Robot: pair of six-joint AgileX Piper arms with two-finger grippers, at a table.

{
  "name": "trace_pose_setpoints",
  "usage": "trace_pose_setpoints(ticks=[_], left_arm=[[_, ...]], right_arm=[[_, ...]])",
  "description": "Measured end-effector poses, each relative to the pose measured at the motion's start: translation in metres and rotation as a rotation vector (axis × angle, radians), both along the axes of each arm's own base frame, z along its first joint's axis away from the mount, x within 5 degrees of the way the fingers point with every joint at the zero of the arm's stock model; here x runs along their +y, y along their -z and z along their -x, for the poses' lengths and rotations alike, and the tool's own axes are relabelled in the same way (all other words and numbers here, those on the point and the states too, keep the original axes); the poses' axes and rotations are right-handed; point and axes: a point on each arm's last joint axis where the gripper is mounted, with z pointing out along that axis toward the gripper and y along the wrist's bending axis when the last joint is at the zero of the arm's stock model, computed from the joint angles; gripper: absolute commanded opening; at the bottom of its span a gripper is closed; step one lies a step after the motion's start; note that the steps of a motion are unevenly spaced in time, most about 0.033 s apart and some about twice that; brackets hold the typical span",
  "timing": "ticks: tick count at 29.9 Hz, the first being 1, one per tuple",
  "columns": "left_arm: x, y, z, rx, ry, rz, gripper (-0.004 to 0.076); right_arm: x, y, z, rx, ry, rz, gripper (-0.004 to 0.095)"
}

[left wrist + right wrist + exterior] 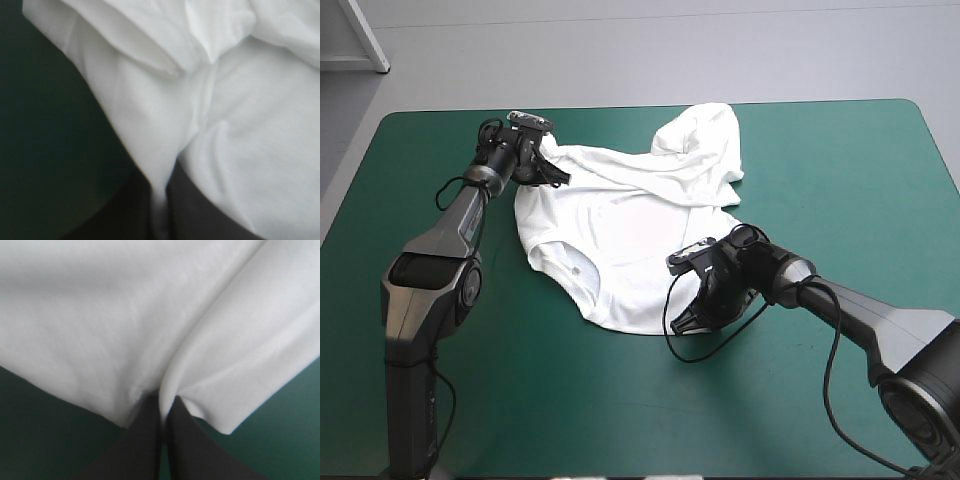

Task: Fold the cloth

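Note:
The white T-shirt [635, 215] lies partly spread on the teal-green table [840, 180], with a bunched fold toward the far edge. My left gripper [552, 170] is at the shirt's far left corner, shut on the T-shirt. In the left wrist view the cloth [200, 100] is pinched between the black fingers [200, 215] and creases run away from them. My right gripper [688, 315] is at the shirt's near right edge, shut on the T-shirt. In the right wrist view the hem [200, 365] folds into the closed fingers [145, 440].
The teal-green cover is bare to the left [380, 200], right and front [620, 410] of the shirt. A black cable loop hangs from the right arm beside its gripper.

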Motion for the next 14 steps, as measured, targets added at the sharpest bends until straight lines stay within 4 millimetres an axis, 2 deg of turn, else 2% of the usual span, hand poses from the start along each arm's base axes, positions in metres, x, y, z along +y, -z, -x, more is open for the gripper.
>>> trace_pose_setpoints(ticks=[5, 8, 10, 12, 14], left_arm=[[0.0, -0.005, 0.002, -0.001, -0.001, 0.0, 0.0025], [0.001, -0.019, 0.004, -0.015, -0.003, 0.001, 0.0025], [0.001, -0.041, 0.006, -0.052, -0.006, 0.007, 0.0025], [0.002, -0.068, 0.01, -0.102, -0.009, 0.02, 0.0025], [0.003, -0.104, 0.018, -0.163, -0.013, 0.035, 0.0025]], right_arm=[[-0.002, -0.008, 0.002, -0.045, 0.007, -0.015, -0.0014], [-0.009, -0.017, -0.004, -0.125, -0.012, 0.055, -0.0014], [-0.014, -0.037, -0.009, -0.209, -0.009, 0.094, -0.0014], [-0.019, -0.067, -0.013, -0.308, 0.007, 0.099, -0.0014], [-0.024, -0.104, -0.016, -0.422, 0.021, 0.103, -0.0014]])
